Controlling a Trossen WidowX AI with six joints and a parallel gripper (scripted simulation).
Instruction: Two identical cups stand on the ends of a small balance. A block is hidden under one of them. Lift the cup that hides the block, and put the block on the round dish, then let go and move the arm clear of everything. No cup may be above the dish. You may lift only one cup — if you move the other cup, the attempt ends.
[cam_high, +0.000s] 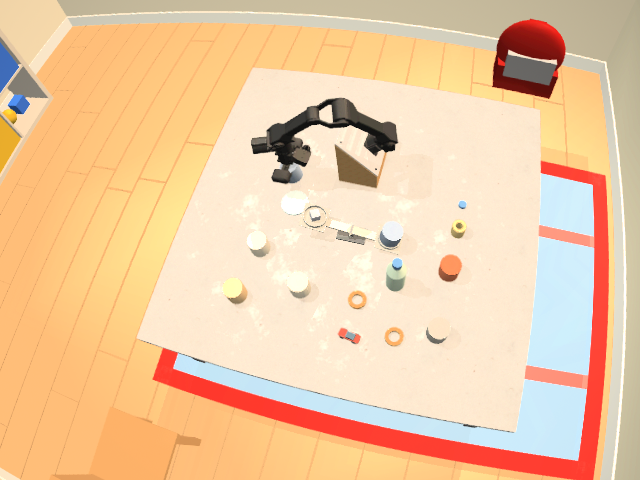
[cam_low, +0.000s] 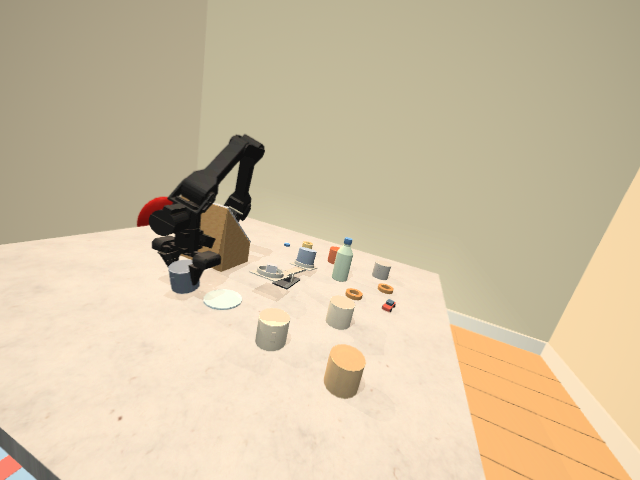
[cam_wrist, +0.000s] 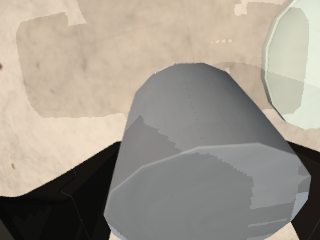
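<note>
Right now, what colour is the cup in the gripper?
Grey-blue cup, clearest in the wrist view.
</note>
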